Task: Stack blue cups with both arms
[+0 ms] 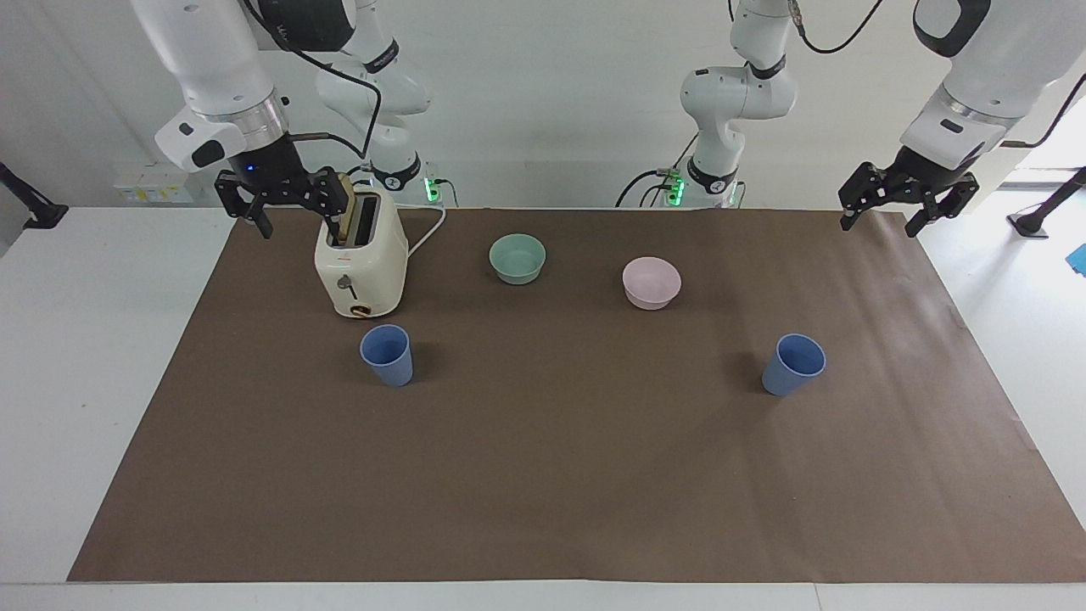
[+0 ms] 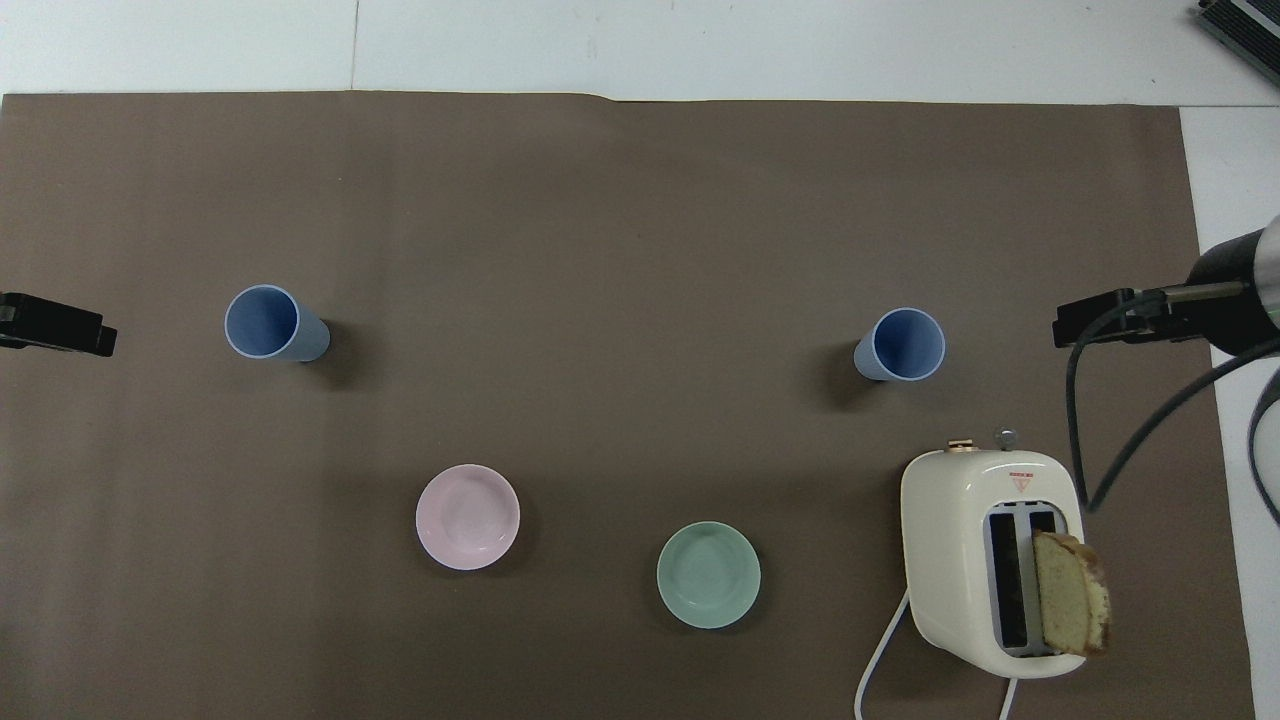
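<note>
Blue cups, two of them, both upright on the brown paper sheet (image 1: 543, 475) that covers the white bench (image 1: 93, 339), and they sit well apart. Nearest the robots we've got the cream toaster (image 1: 361, 263), glossy and rounded, a slice of bread (image 2: 1070, 592) poking up from one slot, its white cord trailing off toward the robots. Alongside it, toward the middle of the bench, a teal bowl (image 1: 517, 258), then a pink bowl (image 1: 652, 283), both shallow, round, smooth and matte.

Farther out now: one blue cup (image 1: 388, 355) stands just past the toaster, toward the right arm's end. Tapered, handleless, matte plastic, open mouth up. The other blue cup (image 1: 793, 364) matches it exactly and stands toward the left arm's end, farther out than the pink bowl.

And the arms? The right gripper (image 1: 288, 212) hangs over the edge of the sheet beside the toaster, jaws released and empty, well clear of its cup. The left gripper (image 1: 887, 221) hangs over the sheet's corner at its own end, jaws spread wide too, holding nothing. Each cup lies farther out than the jaws on its side, untouched.
</note>
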You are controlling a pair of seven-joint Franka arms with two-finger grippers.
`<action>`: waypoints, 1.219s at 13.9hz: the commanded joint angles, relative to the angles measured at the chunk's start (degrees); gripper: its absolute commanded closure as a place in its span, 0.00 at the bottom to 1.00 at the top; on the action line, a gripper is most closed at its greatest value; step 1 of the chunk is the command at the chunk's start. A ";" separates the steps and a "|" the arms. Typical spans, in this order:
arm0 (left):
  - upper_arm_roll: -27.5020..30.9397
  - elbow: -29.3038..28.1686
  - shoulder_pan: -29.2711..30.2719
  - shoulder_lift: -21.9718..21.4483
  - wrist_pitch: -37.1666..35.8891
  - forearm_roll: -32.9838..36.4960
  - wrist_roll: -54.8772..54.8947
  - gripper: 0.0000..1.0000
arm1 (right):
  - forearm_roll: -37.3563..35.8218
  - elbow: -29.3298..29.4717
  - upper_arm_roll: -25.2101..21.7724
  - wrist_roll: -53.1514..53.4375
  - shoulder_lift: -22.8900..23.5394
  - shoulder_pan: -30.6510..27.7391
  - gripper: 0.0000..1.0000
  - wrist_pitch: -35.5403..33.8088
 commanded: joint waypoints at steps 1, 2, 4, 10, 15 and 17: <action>0.62 0.75 -0.96 -0.14 -0.66 0.46 0.00 0.00 | 0.58 -1.05 0.40 0.61 -0.97 -0.77 0.00 0.57; 0.62 0.84 -0.96 -0.06 -0.57 0.46 0.00 0.00 | 0.58 -1.05 0.40 0.61 -0.97 -0.77 0.00 0.57; 0.62 0.84 -0.87 -0.05 -0.48 0.37 -0.35 0.00 | 0.58 -1.05 0.40 0.61 -0.97 -0.77 0.00 0.57; 0.62 0.93 -0.96 -0.05 -0.04 0.37 -0.53 0.00 | 0.58 -1.05 0.40 0.61 -0.97 -0.77 0.00 0.57; 0.62 1.19 -0.87 -0.14 0.05 0.37 -0.88 0.00 | 0.58 -1.14 0.40 0.70 -1.06 -0.77 0.00 0.57; 0.71 1.11 -0.87 -0.23 -0.04 0.37 -0.27 0.00 | 0.58 -1.05 0.40 0.61 -1.06 -0.77 0.00 0.57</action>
